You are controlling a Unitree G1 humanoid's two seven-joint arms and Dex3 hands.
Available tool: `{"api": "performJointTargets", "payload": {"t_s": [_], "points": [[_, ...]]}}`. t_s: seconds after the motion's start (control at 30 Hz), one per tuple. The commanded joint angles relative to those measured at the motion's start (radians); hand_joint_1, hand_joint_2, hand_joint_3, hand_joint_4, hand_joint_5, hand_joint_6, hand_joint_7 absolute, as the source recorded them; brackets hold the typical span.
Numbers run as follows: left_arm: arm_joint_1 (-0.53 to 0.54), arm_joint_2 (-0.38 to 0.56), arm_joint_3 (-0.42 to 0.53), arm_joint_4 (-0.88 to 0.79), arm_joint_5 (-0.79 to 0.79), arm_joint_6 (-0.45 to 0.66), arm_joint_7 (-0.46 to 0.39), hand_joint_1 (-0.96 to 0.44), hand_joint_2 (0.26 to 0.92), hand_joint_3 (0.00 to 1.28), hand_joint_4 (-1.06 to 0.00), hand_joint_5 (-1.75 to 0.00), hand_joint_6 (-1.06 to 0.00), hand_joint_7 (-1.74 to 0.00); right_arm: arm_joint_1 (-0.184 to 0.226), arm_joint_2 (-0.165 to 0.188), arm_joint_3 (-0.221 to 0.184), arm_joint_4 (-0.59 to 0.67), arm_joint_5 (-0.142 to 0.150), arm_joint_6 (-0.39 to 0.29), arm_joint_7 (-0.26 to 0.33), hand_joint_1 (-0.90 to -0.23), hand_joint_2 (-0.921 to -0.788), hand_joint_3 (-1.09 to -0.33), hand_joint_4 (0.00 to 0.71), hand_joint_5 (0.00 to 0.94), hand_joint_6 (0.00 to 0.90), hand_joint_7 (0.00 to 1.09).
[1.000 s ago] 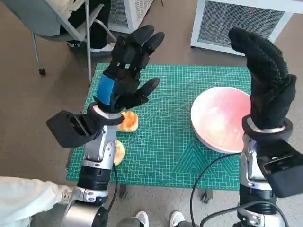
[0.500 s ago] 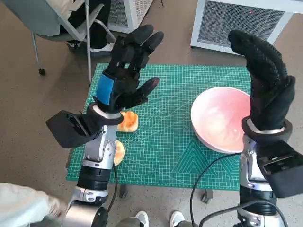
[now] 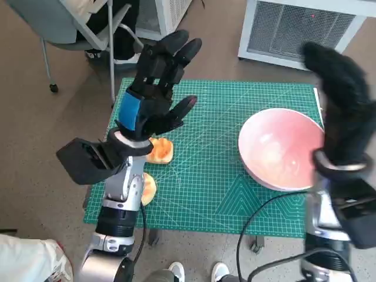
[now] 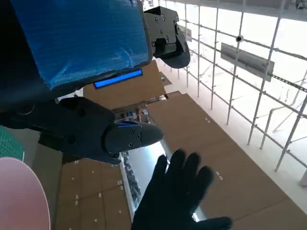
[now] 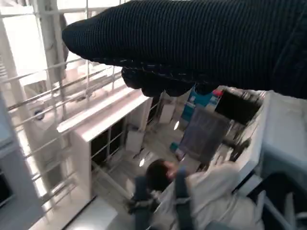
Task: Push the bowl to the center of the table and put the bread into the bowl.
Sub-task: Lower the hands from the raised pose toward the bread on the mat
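A pink bowl (image 3: 281, 150) sits on the right side of the green cutting mat (image 3: 205, 176); its rim (image 4: 21, 196) also shows in the left wrist view. Two orange-brown bread pieces lie at the mat's left: one (image 3: 160, 151) just under my left wrist, another (image 3: 148, 189) near the front edge behind my forearm. My left hand (image 3: 155, 88) is raised above the mat's left half, fingers spread, holding nothing. My gloved right hand (image 3: 343, 106) is raised beside the bowl's right rim, blurred, fingers extended and empty; the glove (image 4: 180, 196) shows in the left wrist view too.
A grey chair (image 3: 76, 29) with a seated person stands beyond the table's far left. White ventilated cabinets (image 3: 299, 26) stand behind the table. Cables (image 3: 252, 229) hang at the front right. A person (image 5: 163, 187) appears in the right wrist view.
My right hand and arm have shifted to the right and now look blurred. The left hand holds its pose. A pale sleeve at the lower left has drawn back.
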Motion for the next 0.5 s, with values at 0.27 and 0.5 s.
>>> {"api": "performJointTargets", "payload": {"t_s": [0.27,0.5], "points": [[0.021,0.003,0.007,-0.017,0.005,-0.008,0.015,-0.20,0.908,0.40,0.00,-0.46,0.00,-0.73,0.062,-0.084,-0.172,0.293,-0.076,-0.131,-0.158,-0.565,-0.921,-0.755,0.277,0.000,0.032,0.60],[0.020,0.005,0.011,-0.013,0.011,-0.010,0.024,-0.20,0.892,0.44,0.00,-0.44,0.00,-0.72,0.044,-0.139,-0.207,0.549,-0.087,-0.180,-0.222,-0.544,-0.921,-0.798,0.264,0.000,0.027,0.60]]}}
